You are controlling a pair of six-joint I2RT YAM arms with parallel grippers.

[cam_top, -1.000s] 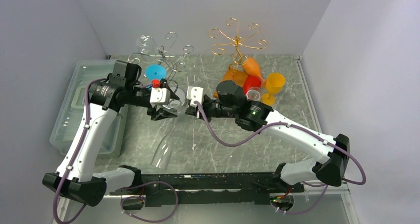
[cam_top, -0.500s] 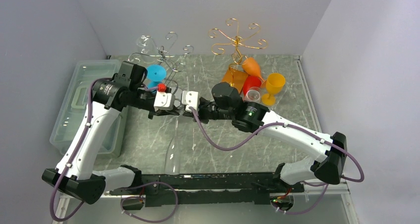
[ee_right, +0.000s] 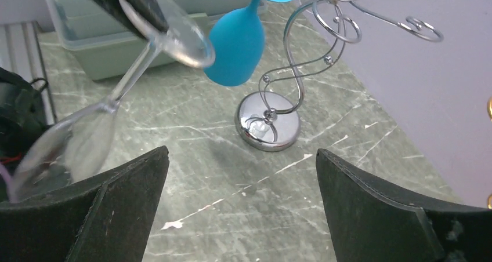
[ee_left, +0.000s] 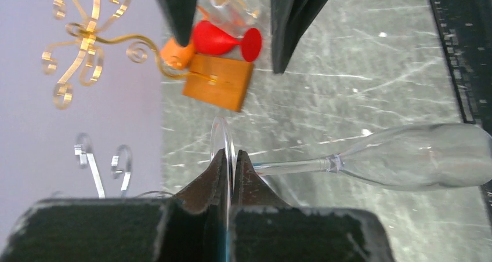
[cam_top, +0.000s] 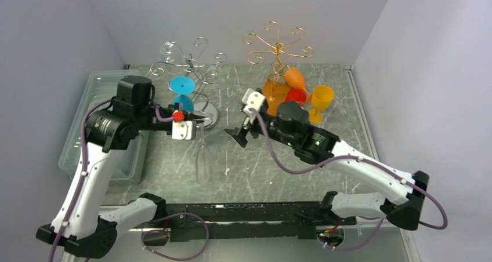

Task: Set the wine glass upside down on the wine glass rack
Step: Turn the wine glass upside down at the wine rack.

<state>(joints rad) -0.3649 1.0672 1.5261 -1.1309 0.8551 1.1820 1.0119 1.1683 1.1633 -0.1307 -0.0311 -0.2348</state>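
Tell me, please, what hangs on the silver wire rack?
A blue plastic wine glass hangs upside down there; from above, the left arm hides its bowl's rim.

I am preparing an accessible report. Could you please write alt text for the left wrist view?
The left arm's jaws are shut on the round foot of a clear wine glass, whose stem and bowl extend to the right over a grey marble table. Behind it are a red glass, a gold wire rack and the other arm's open jaws.
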